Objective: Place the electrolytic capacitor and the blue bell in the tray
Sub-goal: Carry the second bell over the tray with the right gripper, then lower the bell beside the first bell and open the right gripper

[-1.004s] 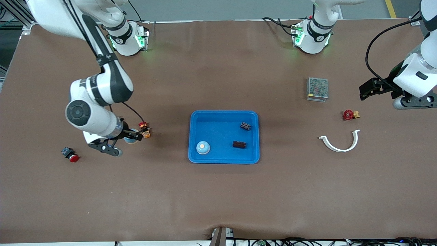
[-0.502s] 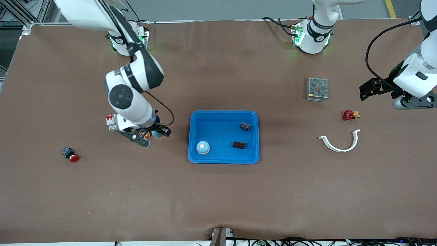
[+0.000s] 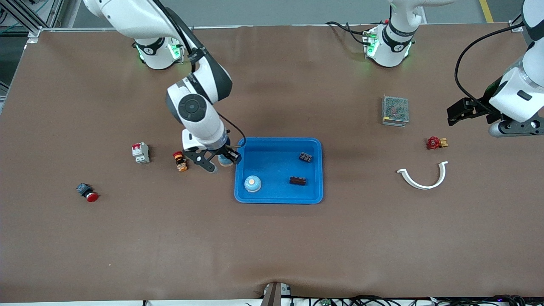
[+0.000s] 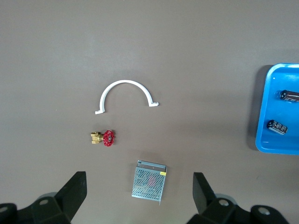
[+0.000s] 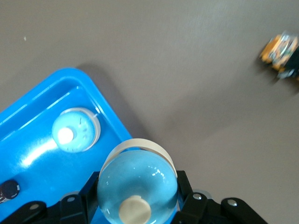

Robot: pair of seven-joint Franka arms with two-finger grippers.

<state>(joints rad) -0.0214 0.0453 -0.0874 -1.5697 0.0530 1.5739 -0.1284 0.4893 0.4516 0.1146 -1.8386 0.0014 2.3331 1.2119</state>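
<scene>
The bright-blue tray [image 3: 276,165] lies mid-table. In it are a blue bell [image 3: 252,183] and two dark electrolytic capacitors [image 3: 305,157] [image 3: 298,180]. My right gripper [image 3: 223,160] is shut on a second blue bell [image 5: 137,184] and holds it over the tray's rim at the right arm's end. The right wrist view shows the tray [image 5: 28,149] and the bell in it [image 5: 74,129] below. My left gripper [image 3: 457,112] is open and empty, and it waits above the table at the left arm's end. In the left wrist view [image 4: 139,191] it hangs over the mesh box.
A grey breaker [image 3: 140,152], an orange-red switch [image 3: 180,161] and a red push button [image 3: 87,192] lie toward the right arm's end. A grey mesh box [image 3: 395,110], a red valve [image 3: 435,143] and a white curved clip [image 3: 423,176] lie toward the left arm's end.
My right arm has carried the blue bell from beside the orange-red switch to the tray's rim, uncovering the grey breaker. The left arm has not moved.
</scene>
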